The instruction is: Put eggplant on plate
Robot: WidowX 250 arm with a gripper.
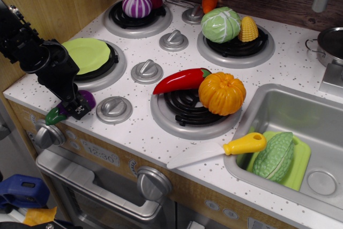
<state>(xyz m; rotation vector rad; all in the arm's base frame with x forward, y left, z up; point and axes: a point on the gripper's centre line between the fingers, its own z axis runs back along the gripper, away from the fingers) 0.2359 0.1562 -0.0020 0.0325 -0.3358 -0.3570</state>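
The purple eggplant (pixel 84 99) lies on the speckled counter at the front left, with its green stem cap (pixel 53 116) pointing left. My black gripper (pixel 76 106) is down over its middle, fingers on either side. The near finger (pixel 79 110) hides the grip, so I cannot tell whether the jaws press on it. The round lime-green plate (pixel 88 54) sits on the front-left burner, just behind the gripper, with nothing on it.
A silver knob (pixel 113 108) stands right of the eggplant. A red pepper (pixel 179 80) and an orange pumpkin (pixel 222 93) sit on the middle burner. A striped onion (pixel 137 4) is at the back left. The counter's front edge (pixel 32 108) is close by.
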